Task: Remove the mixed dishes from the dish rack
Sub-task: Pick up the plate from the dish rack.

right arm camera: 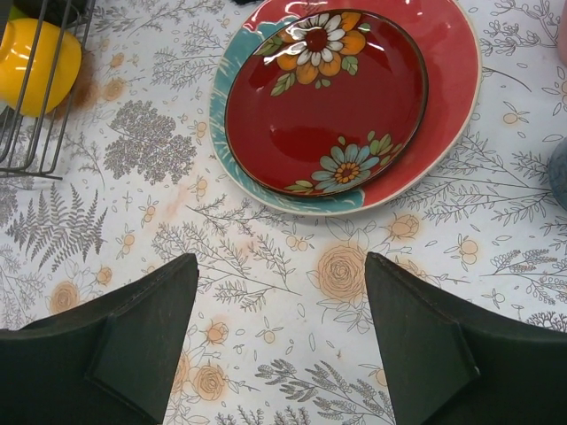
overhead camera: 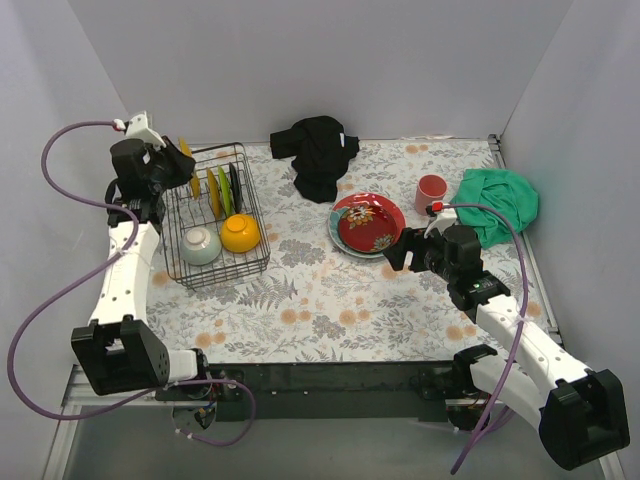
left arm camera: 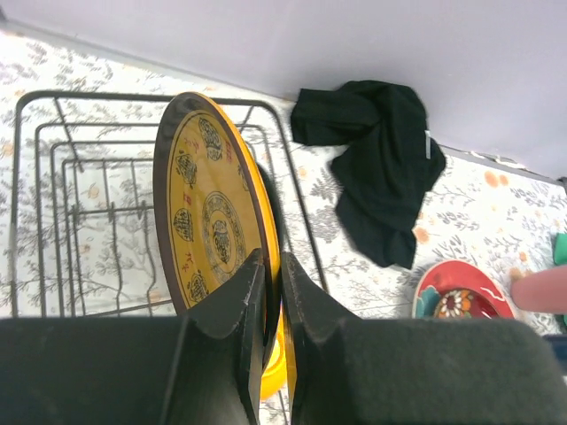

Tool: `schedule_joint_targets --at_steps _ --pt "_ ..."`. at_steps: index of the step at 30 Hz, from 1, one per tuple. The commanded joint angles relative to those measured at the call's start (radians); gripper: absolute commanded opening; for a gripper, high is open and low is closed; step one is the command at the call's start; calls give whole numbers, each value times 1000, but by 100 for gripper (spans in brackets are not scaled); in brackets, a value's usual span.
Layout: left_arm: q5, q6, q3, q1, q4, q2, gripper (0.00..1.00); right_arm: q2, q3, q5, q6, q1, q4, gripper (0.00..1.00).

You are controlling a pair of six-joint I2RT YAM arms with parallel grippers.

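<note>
black fingers of the left gripper [left arm camera: 272, 266] are clamped on the rim of the yellow plate [left arm camera: 208, 212], which stands on edge over the far end of the dish rack [left arm camera: 97, 93]. i'd lift it straight up till it clears the wires, pinch firm, then swing toward the red plates [right arm camera: 328, 97]. left arm reaches long beside the rack, wrist high; right gripper [right arm camera: 281, 261] hovers splayed and empty just short of those plates.

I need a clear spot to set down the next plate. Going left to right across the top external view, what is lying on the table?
dish rack → black cloth → stacked red plates → pink cup → green cloth
</note>
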Motion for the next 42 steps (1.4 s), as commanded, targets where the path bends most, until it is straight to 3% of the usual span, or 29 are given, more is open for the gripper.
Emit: schedule_joint_targets --at_steps 1,10,19,23,33,42 --pt "-32 58 -2 -105 -18 -102 0 -9 36 -31 19 3 20 84" --pt "-196 239 -23 -506 -70 -181 0 -15 96 -51 62 3 -35 84" --pt "-357 411 -147 -900 -65 -213 0 -18 145 -87 145 2 -104 84" --pt "-513 478 -195 -1116 -64 -188 0 -18 163 -119 185 3 -112 84" --pt "-817 597 -221 -1405 -14 14 0 -2 212 -166 258 2 -155 84" --pt "-893 670 -209 -1521 83 158 0 60 210 -214 281 2 -172 83"
